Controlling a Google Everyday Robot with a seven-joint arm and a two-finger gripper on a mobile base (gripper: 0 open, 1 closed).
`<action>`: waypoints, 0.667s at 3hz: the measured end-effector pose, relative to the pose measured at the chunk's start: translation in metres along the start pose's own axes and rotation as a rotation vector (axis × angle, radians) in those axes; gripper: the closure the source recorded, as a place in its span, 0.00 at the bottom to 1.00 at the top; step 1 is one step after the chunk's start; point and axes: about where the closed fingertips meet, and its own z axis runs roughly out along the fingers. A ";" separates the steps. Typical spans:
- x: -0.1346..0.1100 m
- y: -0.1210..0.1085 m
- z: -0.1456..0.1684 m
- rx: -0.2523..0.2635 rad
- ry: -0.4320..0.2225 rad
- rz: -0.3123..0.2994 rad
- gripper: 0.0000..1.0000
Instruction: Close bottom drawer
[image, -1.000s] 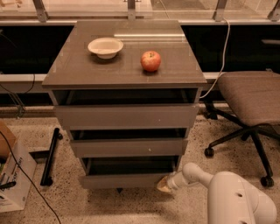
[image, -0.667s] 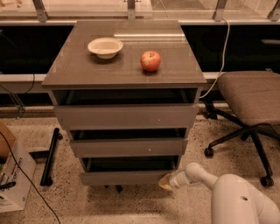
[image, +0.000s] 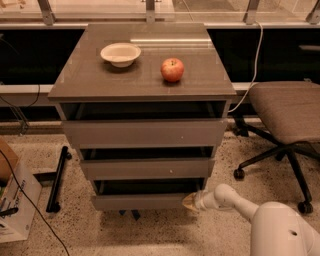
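The bottom drawer (image: 140, 201) is the cabinet's lowest and narrowest, with a plain grey-brown front. It stands out only slightly, and a dark gap shows above its front. My gripper (image: 190, 202) is at the drawer front's right end and touches it, low near the floor. My white arm (image: 235, 199) reaches in from the lower right.
The middle drawer (image: 147, 168) and top drawer (image: 142, 132) stand slightly open above. A white bowl (image: 120, 54) and a red apple (image: 172, 69) sit on the cabinet top. An office chair (image: 287, 115) stands at the right. A cardboard box (image: 12, 200) and a black bar (image: 57, 177) lie at the left.
The bottom drawer front has moved back toward the cabinet, and my gripper has followed it inward.
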 end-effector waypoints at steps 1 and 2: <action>-0.005 -0.007 -0.005 0.019 -0.014 -0.010 1.00; -0.006 -0.005 -0.002 0.014 -0.015 -0.010 0.83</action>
